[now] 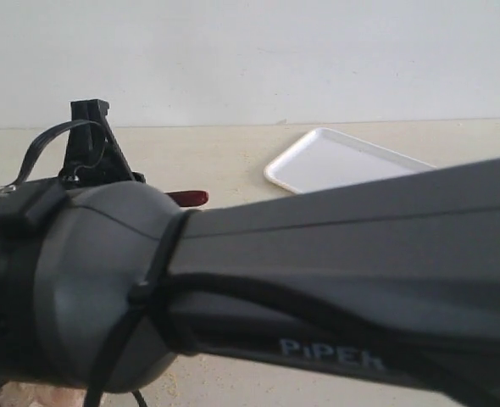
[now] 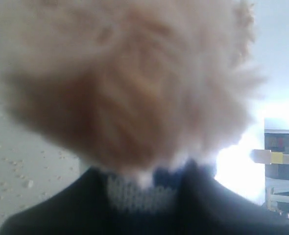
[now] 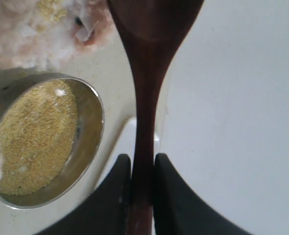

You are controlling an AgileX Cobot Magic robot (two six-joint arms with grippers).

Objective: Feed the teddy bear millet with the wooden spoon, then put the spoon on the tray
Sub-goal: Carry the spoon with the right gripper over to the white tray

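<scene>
I'm clamping the wooden spoon by its handle in the right gripper. The left gripper is pinching the teddy bear at its shirt.

Glossy wooden spoon; shiny metal bowl; fluffy plush teddy bear; smooth tray, possibly plastic.

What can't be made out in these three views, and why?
Exterior view: a dark arm blocks most of the table; only part of the tray and one end of the wooden spoon show.
Left wrist view: the teddy bear is blurred fur; its face is unreadable.
Right wrist view: the frame edge cuts off the spoon's bowl, so what it carries is unseen.
</scene>
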